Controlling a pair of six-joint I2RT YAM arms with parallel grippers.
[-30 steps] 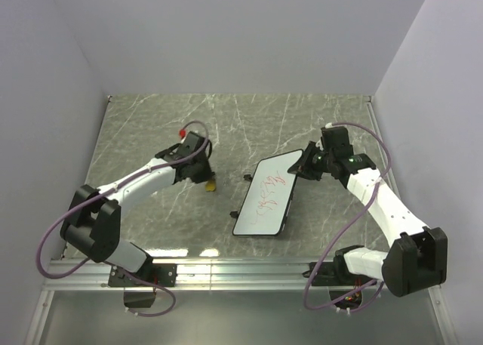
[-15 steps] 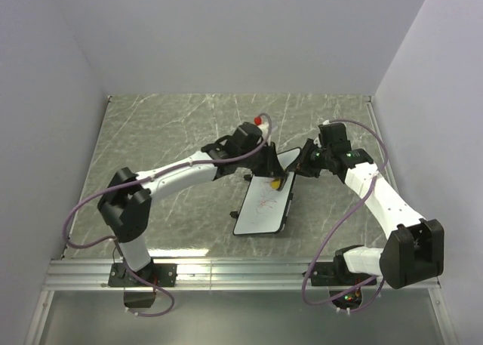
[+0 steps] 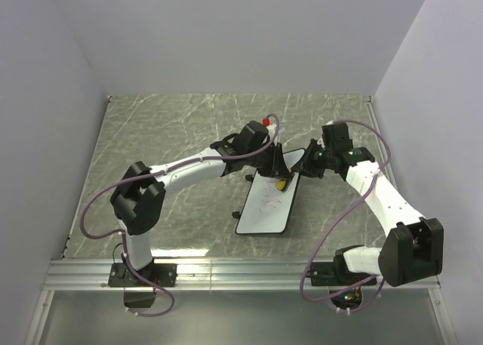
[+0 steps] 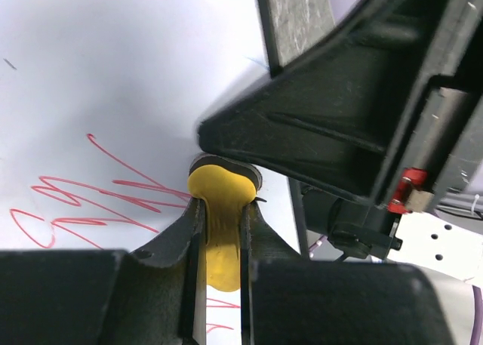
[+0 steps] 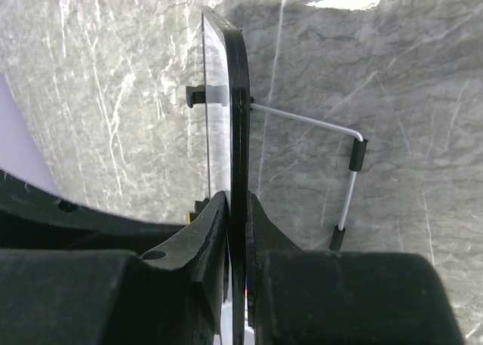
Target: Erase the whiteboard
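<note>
top external view, read from left to right. the left arm (image 3: 189,167) reaches from its base at the near left edge across the grey marbled table (image 3: 151,133) toward the centre. the left gripper (image 3: 280,179) is over the far end of the whiteboard (image 3: 266,215).

left wrist view: the jaws are narrow and clamped on a yellow eraser (image 4: 219,201). the eraser's rounded tip sticks out past the fingertips and meets the white surface. red scribbles (image 4: 83,209) lie on the board to the left of the eraser, just beside it. more red strokes show below the eraser tip, between the fingers. a dark body fills the upper right of this view, and i cannot tell which part it is.

whiteboard position: it sits a little right of table centre. its long side runs near to far and the far end leans right. the nearest third of the surface is plain white, and faint red marks sit around the middle.

right wrist view: the right gripper (image 5: 235,209) is closed narrow on the board's black rim, which stands edge-on between the two fingers. a thin wire foot (image 5: 353,160) with black tips sticks out from the board's back, over the table. i cannot tell from these views whether the gripped corner is lifted off the table.

top external view: the right gripper holds the far right corner of the board. the right arm (image 3: 385,201) runs back to its base at the near right edge.
</note>
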